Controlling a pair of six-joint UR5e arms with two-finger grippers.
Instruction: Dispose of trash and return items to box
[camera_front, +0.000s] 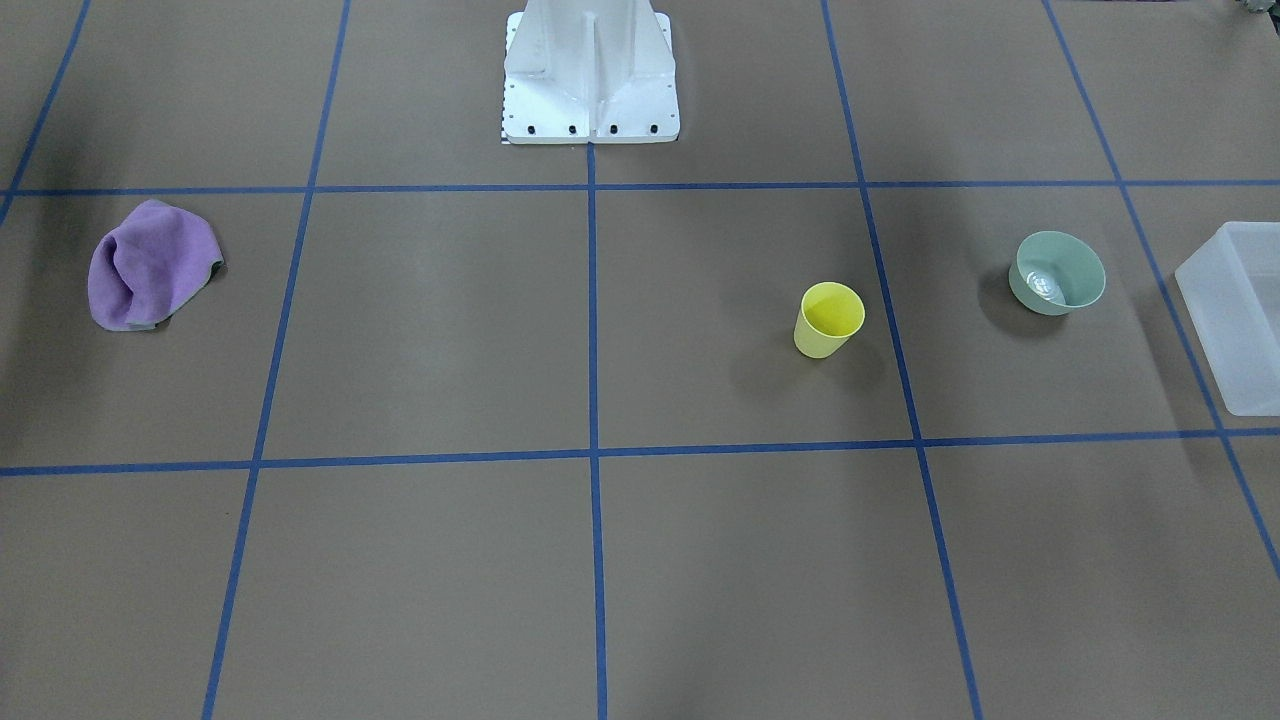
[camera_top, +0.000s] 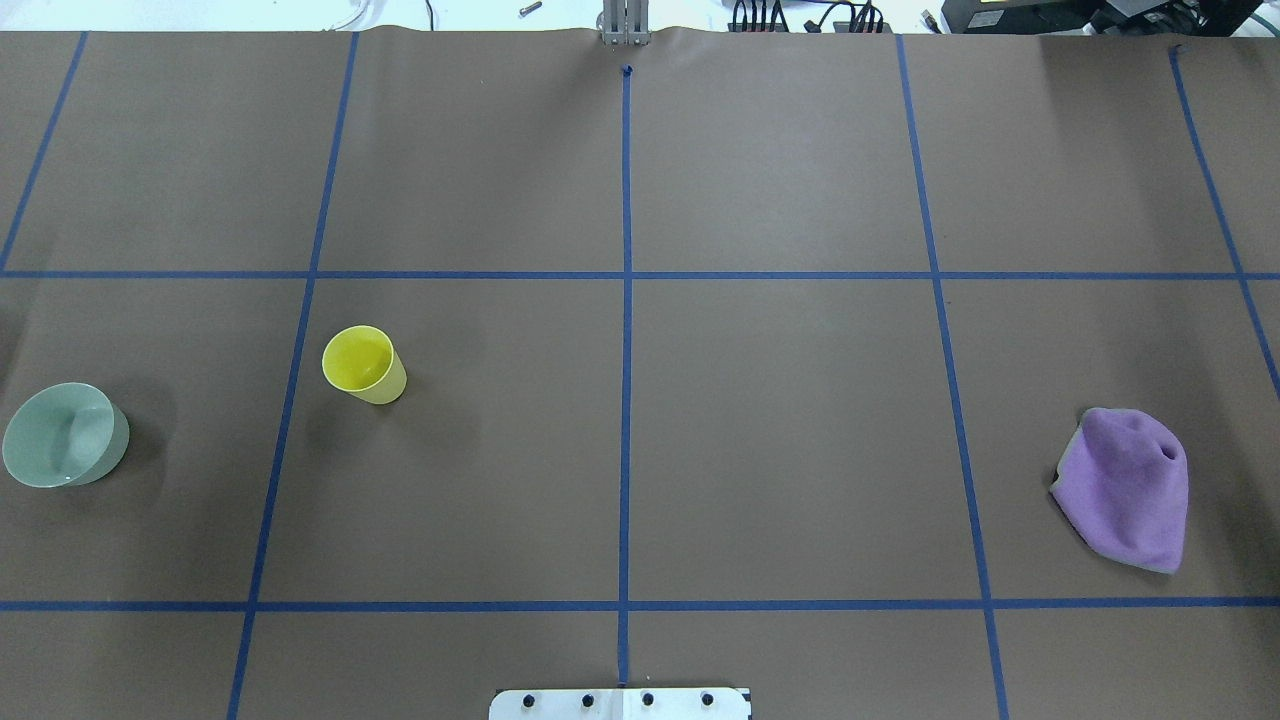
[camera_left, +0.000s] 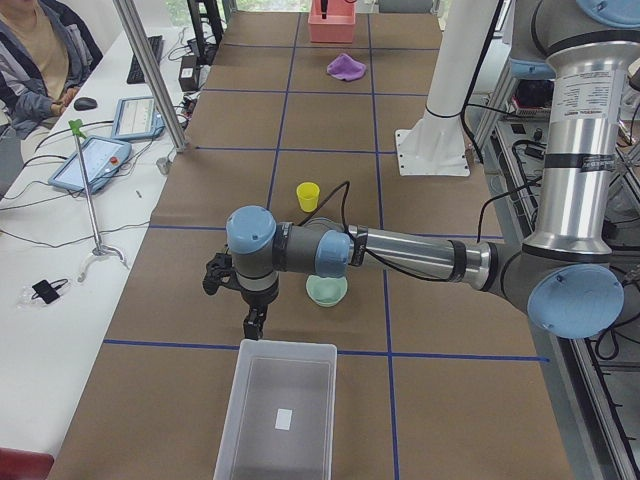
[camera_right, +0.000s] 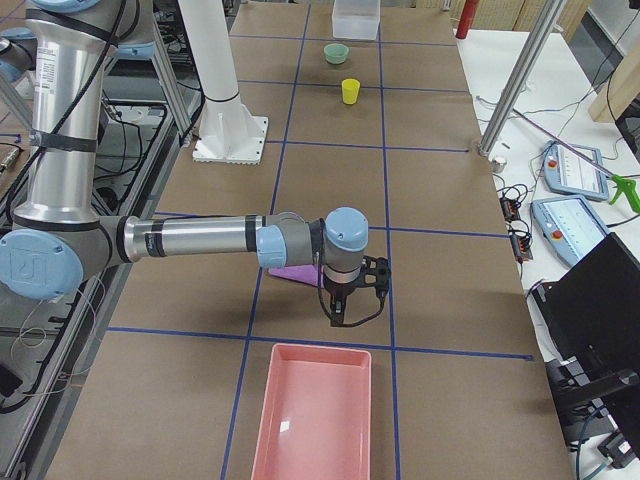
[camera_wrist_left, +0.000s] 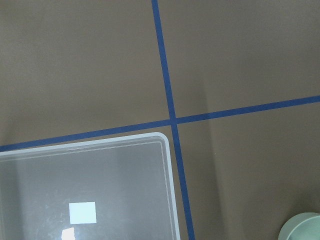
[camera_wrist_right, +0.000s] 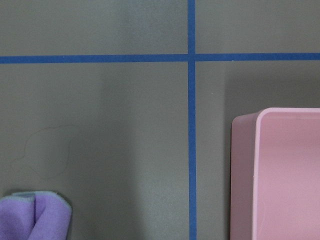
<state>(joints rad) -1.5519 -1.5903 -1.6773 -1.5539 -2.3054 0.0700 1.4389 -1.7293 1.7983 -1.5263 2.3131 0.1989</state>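
Observation:
The pale-yellow cup (camera_front: 830, 318) stands upright on the brown table, also seen from overhead (camera_top: 363, 363). The sage-green bowl (camera_front: 1057, 272) sits beside it, nearer the translucent white bin (camera_front: 1235, 315). The empty bin (camera_wrist_left: 85, 190) fills the lower left of the left wrist view, with the bowl's rim (camera_wrist_left: 302, 227) at the corner. My left gripper (camera_left: 253, 326) hangs just past the bin's rim (camera_left: 285, 345), near the bowl (camera_left: 327, 290). My right gripper (camera_right: 337, 318) hangs by a crumpled purple cloth (camera_right: 295, 272). I cannot tell whether either gripper is open or shut.
A pink bin (camera_right: 315, 415) stands empty at the table's end on my right, also in the right wrist view (camera_wrist_right: 285, 170). The purple cloth (camera_top: 1125, 487) lies near it. The white robot base (camera_front: 590, 75) stands at the middle. An operator's desk runs along the far side.

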